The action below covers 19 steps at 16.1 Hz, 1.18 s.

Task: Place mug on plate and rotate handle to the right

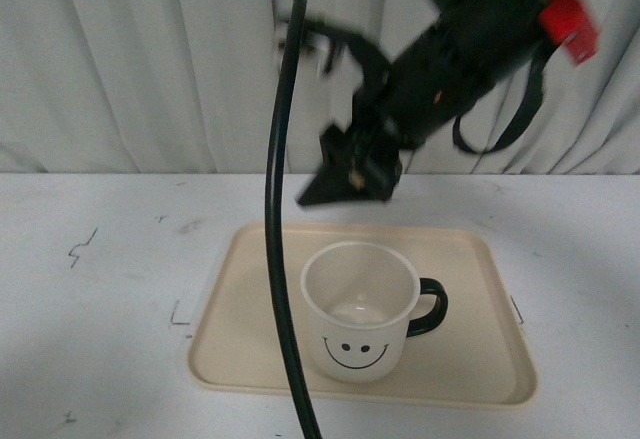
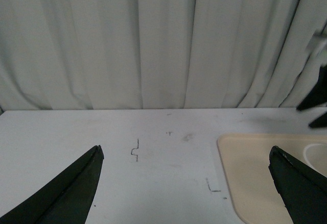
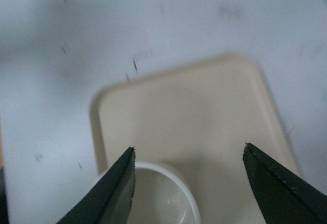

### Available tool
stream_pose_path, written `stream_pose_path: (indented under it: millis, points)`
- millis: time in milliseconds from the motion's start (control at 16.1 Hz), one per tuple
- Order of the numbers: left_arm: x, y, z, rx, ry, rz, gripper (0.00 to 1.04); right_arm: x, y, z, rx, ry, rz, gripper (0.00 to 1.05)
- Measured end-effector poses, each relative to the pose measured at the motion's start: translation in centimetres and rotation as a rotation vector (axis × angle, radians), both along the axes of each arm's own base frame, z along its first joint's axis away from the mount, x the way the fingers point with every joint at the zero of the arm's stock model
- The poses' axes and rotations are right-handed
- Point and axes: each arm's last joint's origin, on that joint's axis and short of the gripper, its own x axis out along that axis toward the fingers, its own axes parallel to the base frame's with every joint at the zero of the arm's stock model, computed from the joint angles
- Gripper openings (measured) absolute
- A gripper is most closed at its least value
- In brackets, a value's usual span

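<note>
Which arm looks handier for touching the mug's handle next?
Right, probably. The right tool hangs open above the plate by the mug, whose handle points right; the left tool sits open over the table beside the plate.

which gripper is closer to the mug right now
Right. The right gripper hangs open just above and behind the mug, over the tray. The left gripper, also open, is out over the table beside the tray, farther from the mug.

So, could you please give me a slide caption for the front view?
Smiley mug upright on the beige plate, handle to the right, right tool hovering above, clear of it.
</note>
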Motion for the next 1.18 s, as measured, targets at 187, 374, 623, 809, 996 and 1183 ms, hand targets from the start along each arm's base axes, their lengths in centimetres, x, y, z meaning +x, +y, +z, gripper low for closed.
stream_pose_path:
  millis: [187, 374, 623, 809, 996, 1183]
  points:
    - [0.0, 0.0, 0.0, 0.0, 0.0, 0.0, 0.98, -5.4, -1.8, 11.1, 0.228, -0.658, -0.52, 0.63]
    - [0.0, 0.0, 0.0, 0.0, 0.0, 0.0, 0.98, -8.6, -7.2, 5.0, 0.336, -0.694, -1.125, 0.37]
    - [0.0, 0.0, 0.0, 0.0, 0.0, 0.0, 0.98, -16.0, -12.6, 2.6, 0.518, -0.737, -1.247, 0.02]
    - [0.0, 0.0, 0.0, 0.0, 0.0, 0.0, 0.98, -19.0, -14.4, -0.1, 0.458, -0.683, -1.269, 0.02]
    - [0.0, 0.0, 0.0, 0.0, 0.0, 0.0, 0.98, -21.5, -15.6, -0.9, 0.459, -0.681, -1.274, 0.02]
    - [0.0, 0.0, 0.0, 0.0, 0.0, 0.001, 0.98, -26.9, -18.3, -2.4, 0.484, -0.715, -1.277, 0.02]
